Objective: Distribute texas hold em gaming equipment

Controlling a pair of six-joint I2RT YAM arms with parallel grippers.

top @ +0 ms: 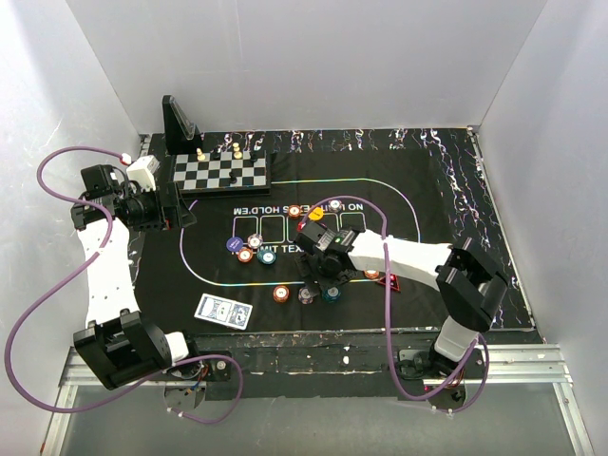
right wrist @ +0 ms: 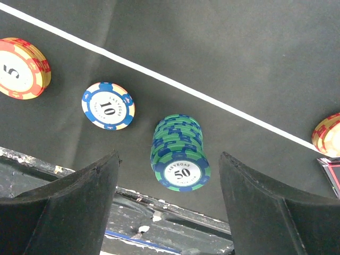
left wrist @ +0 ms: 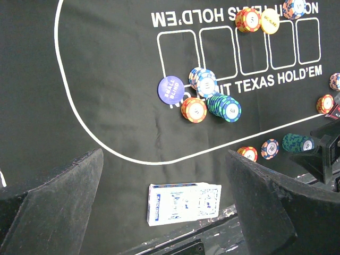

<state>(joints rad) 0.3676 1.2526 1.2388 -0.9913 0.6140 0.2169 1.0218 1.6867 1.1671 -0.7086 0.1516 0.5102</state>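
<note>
A green-and-blue stack of 50 chips point(right wrist: 179, 154) stands on the black felt near its front edge. My right gripper point(right wrist: 169, 164) is open and straddles the stack, with a gap on each side. A blue-white 10 chip point(right wrist: 108, 105) and an orange-red 5 stack point(right wrist: 21, 68) lie to its left. From above, the right gripper point(top: 331, 282) hangs over the front row of chips. My left gripper point(top: 182, 211) is open and holds nothing, raised at the mat's left side. Its view shows the blue-patterned card box point(left wrist: 183, 203) by the front edge, plus a purple disc point(left wrist: 171, 88), an orange stack point(left wrist: 194, 109) and a yellow disc point(left wrist: 269, 21).
A black-and-white chessboard point(top: 220, 172) with pieces sits at the back left, a black stand point(top: 177, 126) behind it. The metal table edge point(top: 313, 342) runs just in front of the mat. More chips point(top: 294, 211) lie by the printed card boxes. A red marker point(right wrist: 332, 170) shows at the right.
</note>
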